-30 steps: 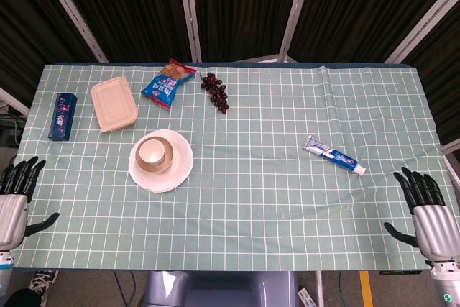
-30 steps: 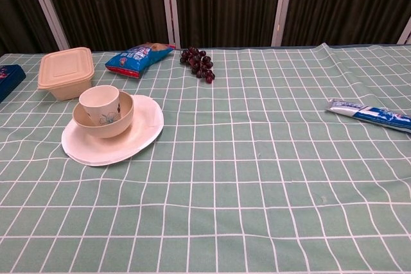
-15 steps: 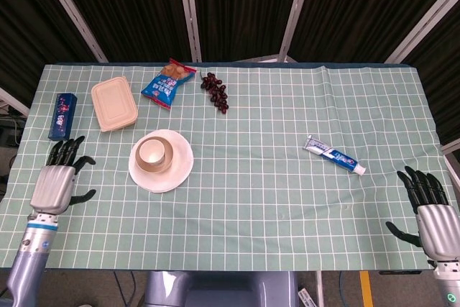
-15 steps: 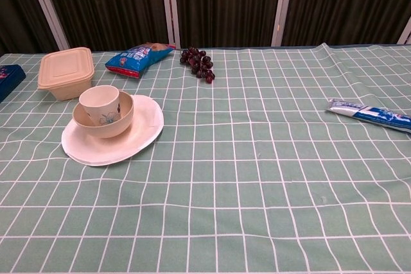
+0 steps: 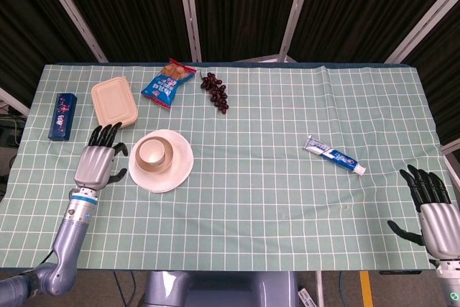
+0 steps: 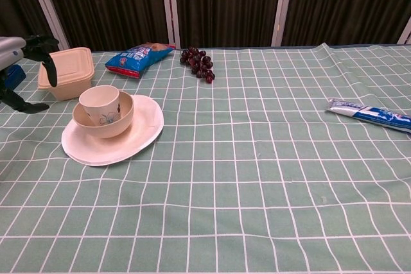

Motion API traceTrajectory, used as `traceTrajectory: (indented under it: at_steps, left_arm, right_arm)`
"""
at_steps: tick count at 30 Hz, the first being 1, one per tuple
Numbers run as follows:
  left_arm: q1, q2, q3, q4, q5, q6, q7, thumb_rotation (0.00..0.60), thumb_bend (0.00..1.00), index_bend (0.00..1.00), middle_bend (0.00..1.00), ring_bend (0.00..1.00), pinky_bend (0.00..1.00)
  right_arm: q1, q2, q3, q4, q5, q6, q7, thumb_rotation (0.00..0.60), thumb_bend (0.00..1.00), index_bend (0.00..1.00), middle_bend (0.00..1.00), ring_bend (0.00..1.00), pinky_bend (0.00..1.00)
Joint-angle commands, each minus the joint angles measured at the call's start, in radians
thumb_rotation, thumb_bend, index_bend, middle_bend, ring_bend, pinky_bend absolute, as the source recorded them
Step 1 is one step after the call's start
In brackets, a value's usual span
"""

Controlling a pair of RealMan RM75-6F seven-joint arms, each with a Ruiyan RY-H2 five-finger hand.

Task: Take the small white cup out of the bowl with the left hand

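Small white flower-printed cup (image 6: 99, 103) sits upright in tan bowl (image 6: 121, 117) on white plate (image 6: 144, 134). Left hand (image 5: 97, 161) just beside plate, fingers spread, empty. Right hand (image 5: 434, 210) idle, fingers apart. Risk: clumsy grasp tips cup, drags bowl.

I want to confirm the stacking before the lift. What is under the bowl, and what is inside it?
The bowl stands on a white plate, and the small white cup stands upright inside it. The bowl's inner bottom is covered by the cup, so it cannot be seen.
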Motion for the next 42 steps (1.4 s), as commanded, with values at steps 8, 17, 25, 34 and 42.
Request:
traceTrajectory:
  at_steps: [8,17,25,34,42]
  left_arm:
    - [-0.079,-0.073,-0.007,0.079,-0.097,-0.069,0.046,0.6,0.31,0.49,0.0,0.0,0.0]
    - [-0.117,-0.117,-0.003,0.129,-0.114,-0.077,0.041,0.6,0.34,0.5,0.0,0.0,0.0]
    - [-0.137,-0.128,0.003,0.144,-0.139,-0.079,0.048,0.6,0.34,0.53,0.0,0.0,0.0]
    - [-0.149,-0.14,0.02,0.146,-0.163,-0.073,0.075,0.6,0.58,0.57,0.0,0.0,0.0]
    - [-0.128,-0.081,0.043,0.059,-0.137,-0.033,0.073,0.6,0.66,0.57,0.0,0.0,0.0]
  right_arm:
    - [0.002,0.005,0.004,0.004,0.01,-0.005,0.018,0.6,0.06,0.0,0.0,0.0,0.0]
    - [0.003,0.007,0.005,0.005,0.012,-0.009,0.027,0.6,0.06,0.0,0.0,0.0,0.0]
    - [0.003,0.006,0.003,0.004,0.008,-0.009,0.025,0.6,0.06,0.0,0.0,0.0,0.0]
    - [0.003,0.005,0.001,0.003,0.006,-0.008,0.023,0.6,0.06,0.0,0.0,0.0,0.0]
    - [0.003,0.006,0.003,0.004,0.007,-0.008,0.025,0.6,0.06,0.0,0.0,0.0,0.0]
